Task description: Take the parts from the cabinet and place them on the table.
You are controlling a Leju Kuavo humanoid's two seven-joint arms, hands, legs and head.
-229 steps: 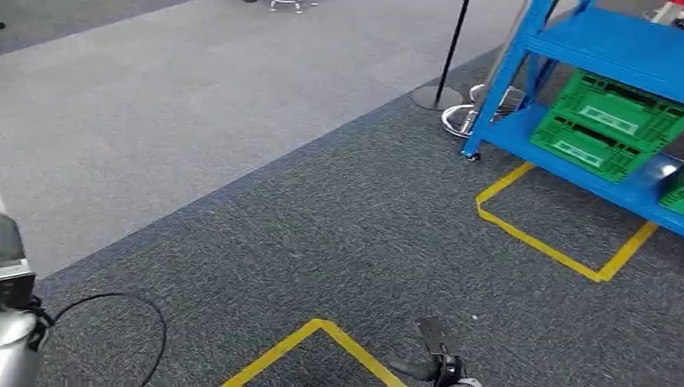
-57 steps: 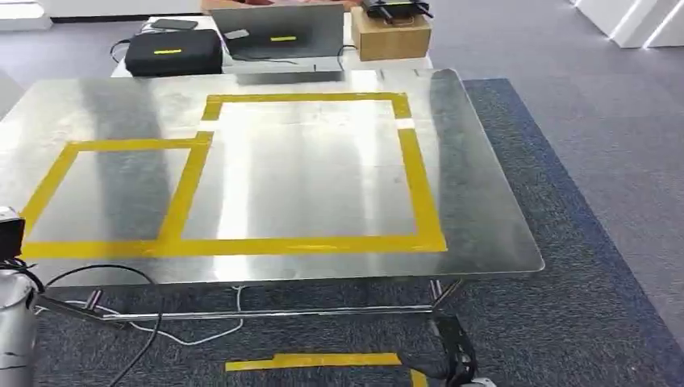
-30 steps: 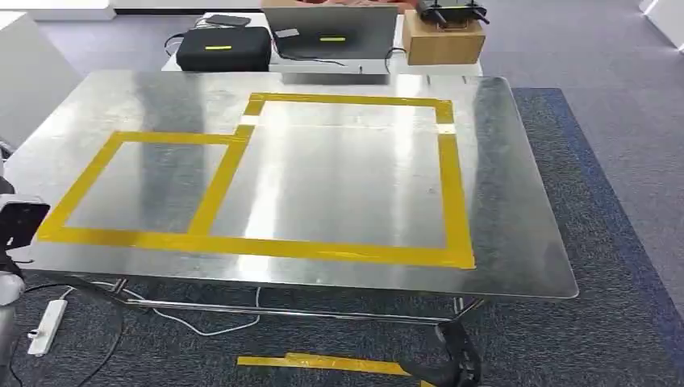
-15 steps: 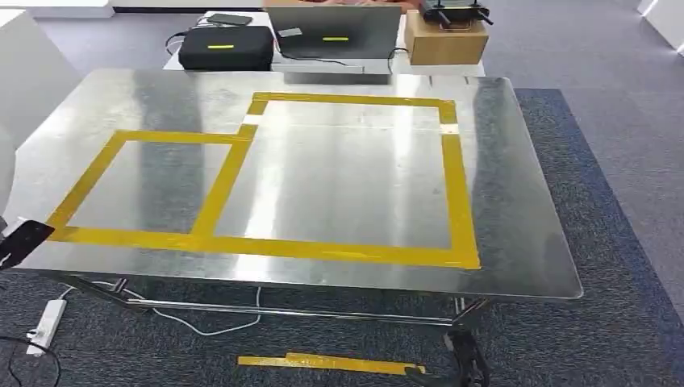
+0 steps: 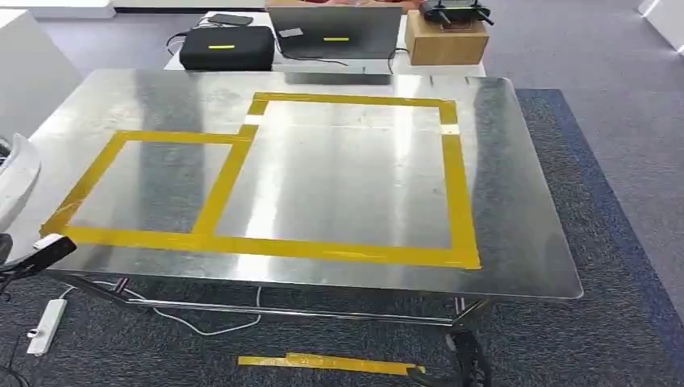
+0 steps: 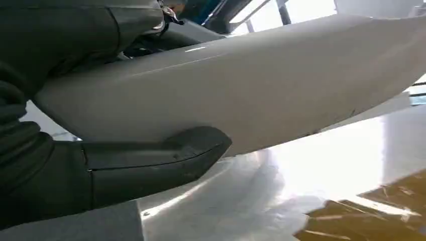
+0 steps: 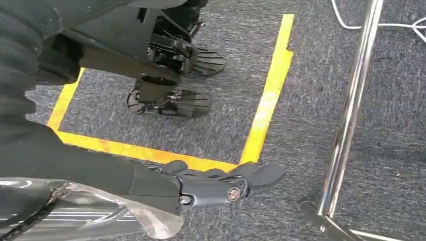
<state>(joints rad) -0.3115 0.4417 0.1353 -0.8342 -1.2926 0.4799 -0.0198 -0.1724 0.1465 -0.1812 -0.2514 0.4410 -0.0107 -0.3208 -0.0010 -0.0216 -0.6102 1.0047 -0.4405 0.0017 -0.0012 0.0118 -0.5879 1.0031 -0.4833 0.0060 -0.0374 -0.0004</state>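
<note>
Gripping a pale, smooth curved part (image 6: 261, 85), the left hand (image 6: 75, 165) has its thick thumb pressed along the part's underside, right above the shiny metal bench (image 5: 516, 210). From the head view, that same white part (image 5: 14, 181) pokes in just off the bench's near left corner, next to the smaller of the two yellow tape rectangles (image 5: 266, 246) laid across the bench top. What kind of part it is, hard to say from this close; it looks like a moulded shell or cover.

Down below the bench's front edge, the right hand (image 7: 221, 183) hangs low over the dark carpet with nothing in it, fingers stretched out loosely, near a chrome bench leg (image 7: 346, 120) and a yellow tape outline on the floor (image 7: 263, 108). Beyond the bench's far edge sit a black case (image 5: 226, 47), an open laptop (image 5: 337, 32) and a cardboard box (image 5: 446, 36). A white power strip (image 5: 44, 326) lies on the carpet under the bench's near left corner.
</note>
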